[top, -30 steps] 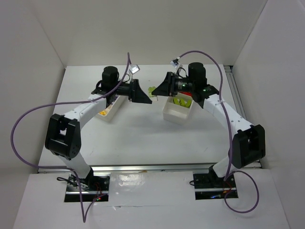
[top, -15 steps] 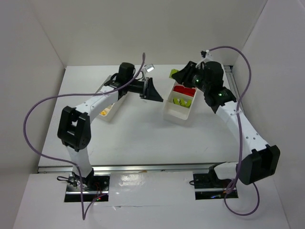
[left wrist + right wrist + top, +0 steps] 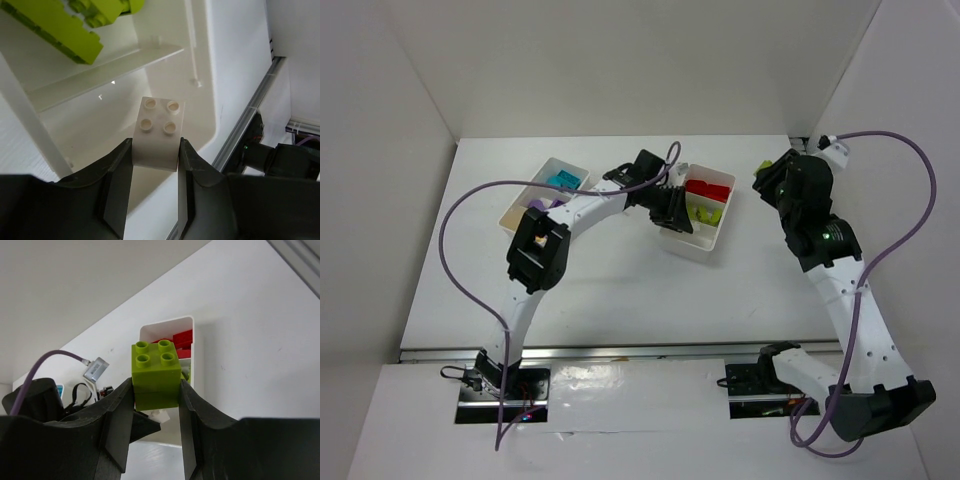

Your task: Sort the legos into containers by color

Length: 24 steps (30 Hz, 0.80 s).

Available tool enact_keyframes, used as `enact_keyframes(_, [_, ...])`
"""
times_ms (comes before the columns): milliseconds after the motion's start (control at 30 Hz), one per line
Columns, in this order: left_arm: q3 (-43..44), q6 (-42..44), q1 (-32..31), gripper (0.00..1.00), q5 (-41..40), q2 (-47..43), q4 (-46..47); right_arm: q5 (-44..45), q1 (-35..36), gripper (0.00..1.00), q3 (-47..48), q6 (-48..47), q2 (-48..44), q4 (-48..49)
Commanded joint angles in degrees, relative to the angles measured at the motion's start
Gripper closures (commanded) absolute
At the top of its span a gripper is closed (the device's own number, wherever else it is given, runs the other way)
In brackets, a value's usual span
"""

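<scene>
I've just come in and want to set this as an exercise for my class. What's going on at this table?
Two arms are sorting bricks by colour. The left fingers grip a white brick over an empty compartment of the right tray, which also holds lime green bricks and red bricks in separate compartments. The right fingers hold a lime green brick off to that tray's right. The left tray has a cyan brick.

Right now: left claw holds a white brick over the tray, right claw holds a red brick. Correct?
Not quite. The right claw holds a lime green brick, not a red one; the right wrist view shows it. The rest stands: the left claw holds a white brick over the tray.
</scene>
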Motion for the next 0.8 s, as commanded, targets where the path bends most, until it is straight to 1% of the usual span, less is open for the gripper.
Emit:
enact_keyframes(0, [3.0, -1.4, 0.5, 0.92, -0.7, 0.8, -2.4, 3.9, -0.6, 0.91, 0.4, -0.5, -1.4, -1.6])
enact_keyframes(33, [3.0, -1.4, 0.5, 0.70, -0.7, 0.8, -2.4, 3.9, -0.6, 0.91, 0.4, -0.5, -0.9, -1.6])
enact_keyframes(100, [3.0, -1.4, 0.5, 0.53, -0.7, 0.8, -3.0, 3.9, -0.6, 0.91, 0.4, -1.1, -0.9, -2.3])
enact_keyframes(167, [3.0, -0.8, 0.5, 0.39, -1.3, -0.3, -3.0, 3.2, -0.6, 0.91, 0.4, -1.1, -0.3, -2.3])
enact_keyframes(200, [3.0, -0.2, 0.5, 0.28, -1.3, -0.3, -3.0, 2.0, -0.6, 0.91, 0.4, -1.1, -0.3, -1.7])
enact_keyframes(267, [3.0, -0.2, 0.5, 0.24, -0.6, -0.8, -3.0, 0.7, -0.6, 0.91, -0.1, -1.1, 0.2, -1.1])
enact_keyframes(300, [3.0, -0.2, 0.5, 0.19, -0.6, -1.4, -3.0, 0.1, -0.6, 0.91, -0.1, -1.1, 0.7, -1.1])
enact_keyframes(367, [3.0, 0.3, 0.5, 0.19, 1.0, -2.0, -3.0, -1.1, -0.6, 0.91, -0.1, -1.7, 1.4, -1.1])
enact_keyframes(433, [3.5, 0.3, 0.5, 0.19, 2.9, -2.7, -3.0, -4.7, -0.6, 0.91, -0.1, -3.7, 2.0, 0.1])
enact_keyframes(467, [4.0, 0.3, 0.5, 0.21, 3.7, -3.6, -3.0, -6.2, -0.6, 0.91, 0.5, -4.3, 3.3, 0.8])
enact_keyframes(533, [4.8, 0.8, 0.5, 0.24, 5.4, -5.1, -3.0, -12.8, -1.2, 0.91, 1.0, -5.7, 4.1, 2.4])
enact_keyframes(567, [4.8, 1.4, 0.5, 0.26, 7.4, -7.5, -3.0, -15.9, -1.2, 0.90, 1.8, -7.8, 4.8, 2.9])
enact_keyframes(600, [4.8, 1.4, 1.0, 0.26, 8.5, -9.0, -3.0, -21.2, -1.7, 0.89, 2.4, -8.3, 6.2, 2.9])
enact_keyframes(633, [3.2, 1.4, 1.7, 0.27, 9.6, -10.7, -2.3, -23.8, -1.7, 0.89, 3.1, -8.9, 6.7, 3.6])
enact_keyframes(667, [-0.2, 1.4, 2.6, 0.27, 11.5, -12.5, -2.3, -26.3, -2.2, 0.89, 3.2, -9.7, 7.2, 4.5])
enact_keyframes(700, [-2.4, 1.4, 4.8, 0.27, 12.3, -16.4, -1.5, -30.9, -2.2, 0.89, 3.2, -9.8, 8.0, 5.8])
enact_keyframes(733, [-4.7, 1.4, 6.2, 0.27, 13.1, -18.3, -0.6, -33.1, -2.2, 0.89, 3.2, -10.3, 8.0, 6.5])
enact_keyframes(767, [-9.0, 1.4, 8.9, 0.26, 15.3, -20.1, 0.8, -35.6, -2.7, 0.89, 3.2, -10.3, 8.6, 7.4])
